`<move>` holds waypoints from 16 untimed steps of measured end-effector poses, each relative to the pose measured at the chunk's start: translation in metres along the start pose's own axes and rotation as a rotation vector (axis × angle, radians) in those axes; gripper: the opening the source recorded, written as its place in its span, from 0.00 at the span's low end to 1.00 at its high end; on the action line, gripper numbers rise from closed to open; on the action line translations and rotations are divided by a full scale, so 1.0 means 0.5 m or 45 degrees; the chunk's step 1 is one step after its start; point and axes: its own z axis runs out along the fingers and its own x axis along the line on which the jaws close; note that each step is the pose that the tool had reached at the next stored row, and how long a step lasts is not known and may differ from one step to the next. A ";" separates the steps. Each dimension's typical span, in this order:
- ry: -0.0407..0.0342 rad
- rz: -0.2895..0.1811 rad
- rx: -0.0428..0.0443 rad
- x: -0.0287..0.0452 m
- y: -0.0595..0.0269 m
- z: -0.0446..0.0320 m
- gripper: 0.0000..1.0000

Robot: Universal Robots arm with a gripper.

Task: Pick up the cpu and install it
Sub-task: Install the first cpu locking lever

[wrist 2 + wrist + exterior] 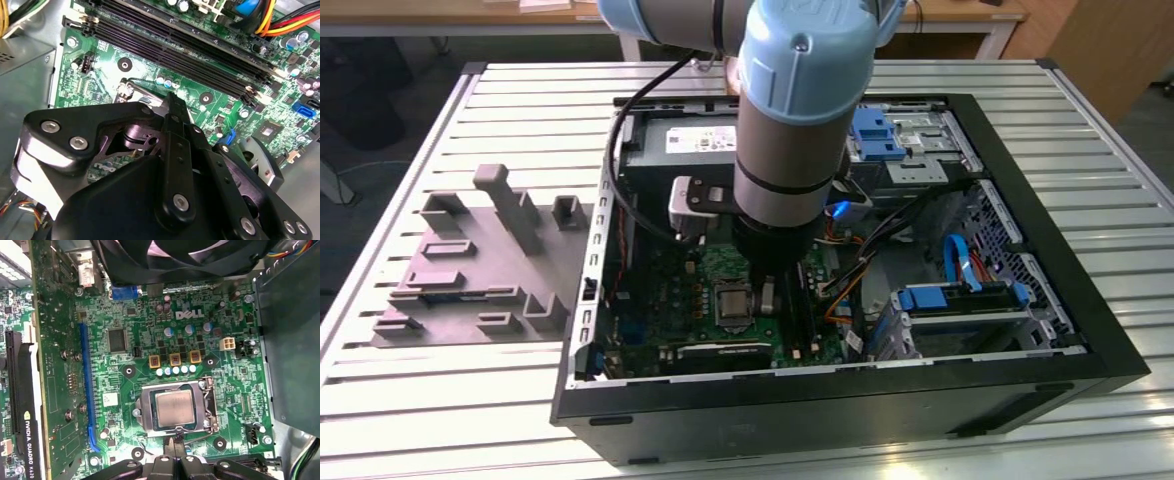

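light's pretty even and bright from overhead in my exterior view, with soft shadow inside the pc case [1067, 330] under my arm. in the first wrist view the green board [65, 370] looks crisp and the cpu [173, 407] lid catches a mild sheen. in the second wrist view my gripper [172, 107] housing is sharp up close, with glare on its black edges.

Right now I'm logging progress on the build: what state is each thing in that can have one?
cpu: lying flat in the socket, not held.
socket: metal frame around the cpu.
tool: above the board just beside the socket, fingertips together, holding nothing.
computer case: side open, motherboard exposed.
memory slots: at least one filled.
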 end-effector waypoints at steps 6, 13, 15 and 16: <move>0.0007 -0.018 0.000 0.005 -0.001 0.007 0.11; 0.0016 -0.037 -0.001 0.010 -0.002 0.016 0.11; 0.0019 -0.041 -0.001 0.012 -0.002 0.018 0.11; 0.0020 -0.044 -0.001 0.012 -0.002 0.019 0.11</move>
